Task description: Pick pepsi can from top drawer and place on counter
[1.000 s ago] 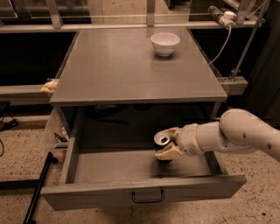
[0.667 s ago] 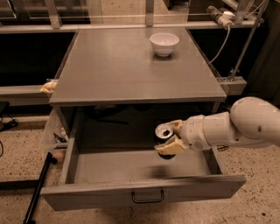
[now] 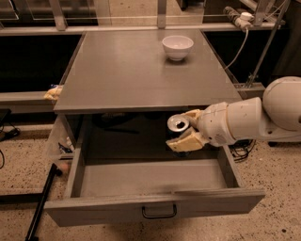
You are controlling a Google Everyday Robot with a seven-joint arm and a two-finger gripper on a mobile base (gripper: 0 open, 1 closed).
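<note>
The top drawer (image 3: 155, 207) stands pulled open below the counter (image 3: 136, 70), its grey front panel with a black wire handle nearest the camera. My gripper (image 3: 182, 129) reaches in from the right and is shut on the pepsi can (image 3: 178, 124), whose silver top shows between the pale fingers (image 3: 186, 142). The can is held tilted above the drawer's back right part, just under the counter's front edge. Its dark body is mostly hidden by the fingers.
A white bowl (image 3: 177, 47) sits at the back right of the counter. A black pole (image 3: 40, 202) leans at the drawer's left. Cables and a power strip (image 3: 237, 14) hang at the back right. A yellow rag (image 3: 53, 93) lies at the counter's left side.
My gripper has lifted the can upward, out of the drawer toward the counter's front edge, and the arm has risen with it.
</note>
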